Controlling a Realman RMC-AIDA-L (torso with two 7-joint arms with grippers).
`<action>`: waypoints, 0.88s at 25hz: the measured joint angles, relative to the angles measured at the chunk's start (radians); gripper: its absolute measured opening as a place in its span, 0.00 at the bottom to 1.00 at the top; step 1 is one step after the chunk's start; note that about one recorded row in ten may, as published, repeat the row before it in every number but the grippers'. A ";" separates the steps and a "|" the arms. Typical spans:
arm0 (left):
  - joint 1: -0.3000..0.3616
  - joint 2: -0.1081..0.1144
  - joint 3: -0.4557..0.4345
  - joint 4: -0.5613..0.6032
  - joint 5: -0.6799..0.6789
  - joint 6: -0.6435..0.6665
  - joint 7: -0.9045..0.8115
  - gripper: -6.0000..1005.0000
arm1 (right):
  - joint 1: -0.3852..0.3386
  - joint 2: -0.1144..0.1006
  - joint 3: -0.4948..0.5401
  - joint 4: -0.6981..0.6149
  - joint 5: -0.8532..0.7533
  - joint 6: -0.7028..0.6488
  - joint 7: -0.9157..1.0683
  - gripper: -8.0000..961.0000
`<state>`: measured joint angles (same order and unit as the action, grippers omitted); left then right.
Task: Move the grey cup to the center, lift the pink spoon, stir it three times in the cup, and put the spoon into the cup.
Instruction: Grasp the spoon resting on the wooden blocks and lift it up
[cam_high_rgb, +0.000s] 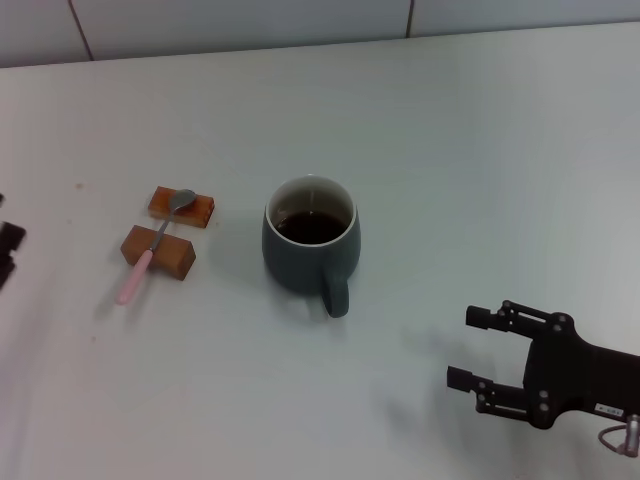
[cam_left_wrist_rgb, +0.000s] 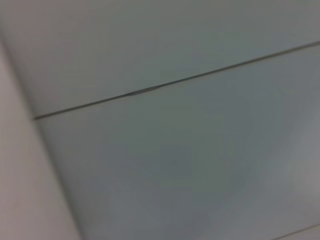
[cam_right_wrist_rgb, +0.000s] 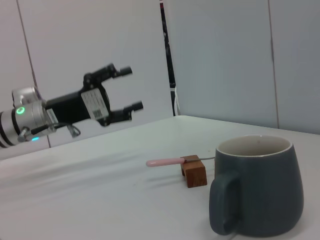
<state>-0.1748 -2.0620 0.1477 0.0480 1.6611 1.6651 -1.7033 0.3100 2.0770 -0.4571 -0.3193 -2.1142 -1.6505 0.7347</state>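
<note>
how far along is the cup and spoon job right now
Apparently not started: the dark grey ceramic mug stands mid-table. Nothing is in hand: the right gripper is open near the mug's handle, the left gripper open in the air. Left: lifting the pink-handled metal spoon off the two brown wooden blocks, stirring, dropping it in.

Slate-grey cup (cam_high_rgb: 308, 252) white inside, pale pink-handled spoon (cam_high_rgb: 150, 250), brown blocks (cam_high_rgb: 158, 250), black claw (cam_high_rgb: 478, 349)
</note>
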 joint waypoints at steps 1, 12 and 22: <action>0.000 0.000 0.000 0.000 0.000 0.000 0.000 0.81 | 0.003 0.000 0.000 0.000 -0.001 0.000 0.000 0.78; 0.029 -0.001 0.158 0.006 0.002 -0.129 -0.185 0.81 | 0.009 -0.002 0.000 0.000 -0.003 0.001 -0.002 0.78; 0.033 -0.004 0.210 -0.008 0.001 -0.159 -0.261 0.81 | 0.009 -0.003 0.001 -0.003 -0.003 0.003 -0.009 0.78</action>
<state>-0.1415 -2.0659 0.3577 0.0404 1.6617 1.5063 -1.9642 0.3187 2.0740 -0.4558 -0.3219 -2.1169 -1.6476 0.7253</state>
